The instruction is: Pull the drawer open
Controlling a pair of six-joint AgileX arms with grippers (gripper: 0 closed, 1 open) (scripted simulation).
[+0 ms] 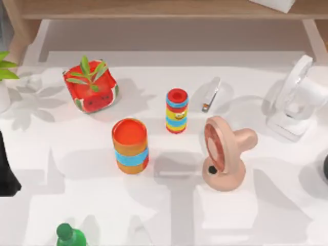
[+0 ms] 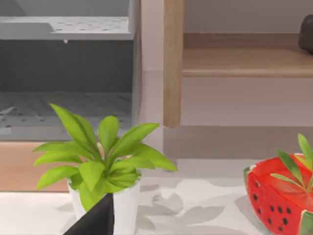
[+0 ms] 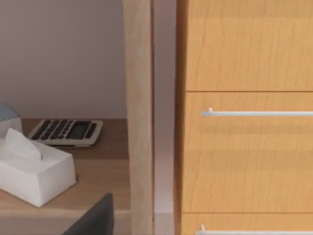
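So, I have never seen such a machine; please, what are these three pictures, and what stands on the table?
It is a simulated robot with two arms. One camera looks down on the white table; one camera sits on each wrist.

On the table: a watermelon planter, an orange cup, a striped tube, a stapler, a pink fan, a white fan and a green bottle.

The left wrist camera faces a potted plant. The right wrist camera faces the wooden drawer with its metal handle, beside a calculator and a tissue box. Nothing is held.

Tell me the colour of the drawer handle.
Silver-white handle on a wood-grain drawer; the right wrist view shows it best.
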